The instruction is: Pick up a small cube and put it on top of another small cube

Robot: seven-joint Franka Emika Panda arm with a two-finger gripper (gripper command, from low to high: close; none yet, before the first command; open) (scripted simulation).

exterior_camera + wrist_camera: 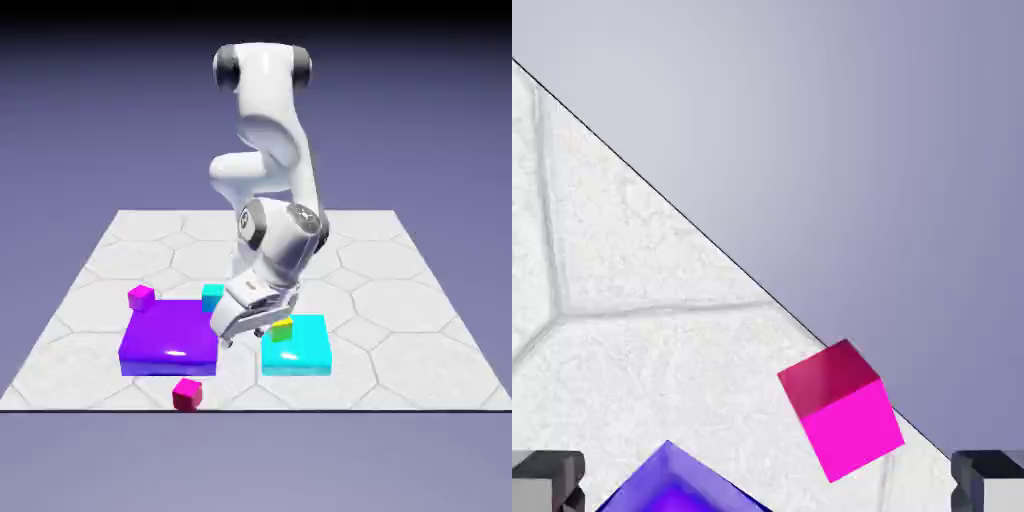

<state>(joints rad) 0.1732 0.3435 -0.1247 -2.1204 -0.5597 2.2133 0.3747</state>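
Note:
The tiny crimson cube (187,394) lies on the table close to its front edge, just in front of the purple slab (168,340). In the hand view the crimson cube (840,420) shows right of the middle, by the table's edge, ahead of the fingers and not between them. My gripper (227,334) hangs tilted above the purple slab's right edge, behind and to the right of the cube. It is open (768,488); a grey fingertip (547,480) shows at each bottom corner and nothing sits between them. A lighter magenta small cube (141,296) rests on the slab's back left corner.
A small cyan cube (212,296) stands on the purple slab's back right corner. A cyan slab (300,350) lies on the exterior view's right, with a small yellow cube (283,330) on it beside my hand. The purple slab's corner (672,485) fills the hand view's bottom.

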